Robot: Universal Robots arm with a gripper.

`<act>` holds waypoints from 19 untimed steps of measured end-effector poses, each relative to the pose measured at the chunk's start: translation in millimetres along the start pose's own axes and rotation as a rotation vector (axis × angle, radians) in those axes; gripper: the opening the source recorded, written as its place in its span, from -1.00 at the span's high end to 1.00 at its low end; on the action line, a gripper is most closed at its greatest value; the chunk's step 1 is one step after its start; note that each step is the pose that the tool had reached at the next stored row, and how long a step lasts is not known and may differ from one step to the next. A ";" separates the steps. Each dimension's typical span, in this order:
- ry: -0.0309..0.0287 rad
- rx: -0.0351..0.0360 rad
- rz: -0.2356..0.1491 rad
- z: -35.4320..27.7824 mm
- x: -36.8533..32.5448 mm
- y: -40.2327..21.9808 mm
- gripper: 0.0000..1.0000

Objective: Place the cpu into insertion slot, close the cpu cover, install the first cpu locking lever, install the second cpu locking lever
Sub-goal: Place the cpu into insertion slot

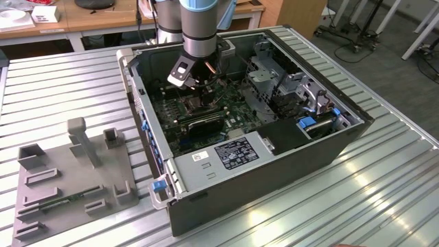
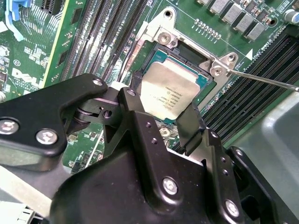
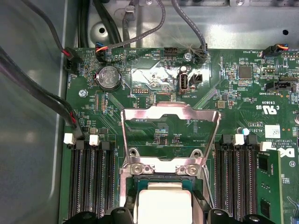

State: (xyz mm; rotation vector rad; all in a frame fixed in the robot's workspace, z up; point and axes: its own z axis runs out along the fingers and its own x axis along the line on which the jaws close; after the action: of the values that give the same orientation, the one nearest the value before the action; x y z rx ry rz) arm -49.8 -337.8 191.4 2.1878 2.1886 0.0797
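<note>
Here's the tool, reaching down inside the open computer case, which stands on the ribbed metal surface. Everything turns on what sits straight below it: the cpu is framed squarely between the two black fingers, pale metal top facing up, right over the socket. It's a square chip, so there's no long axis to speak of, but its edges run parallel with the socket's rim, and that's the alignment that matters.

Grip check: in the second wrist view the fingers sit close against two opposite edges of the chip, so I call the tool clenched on the cpu. Whether the chip has bottomed out in the socket or hangs just above it, I can't tell.

In the first wrist view the cpu shows between the fingertips, and beyond it the cpu cover is swung up on its hinge, wide open, with green motherboard visible through its window. A thin locking lever pokes out from the socket's corner, unlatched by the look of it.
</note>
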 end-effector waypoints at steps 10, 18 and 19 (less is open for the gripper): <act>0.0007 -0.0007 0.000 0.2 0.1 0.2 -0.08; 0.0001 0.0000 0.000 0.0 0.0 0.1 -0.23; 0.0000 -0.0001 0.000 0.0 0.0 0.2 -0.23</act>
State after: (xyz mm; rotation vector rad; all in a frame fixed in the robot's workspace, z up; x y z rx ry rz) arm -49.6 -337.8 191.4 2.1879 2.1885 0.0799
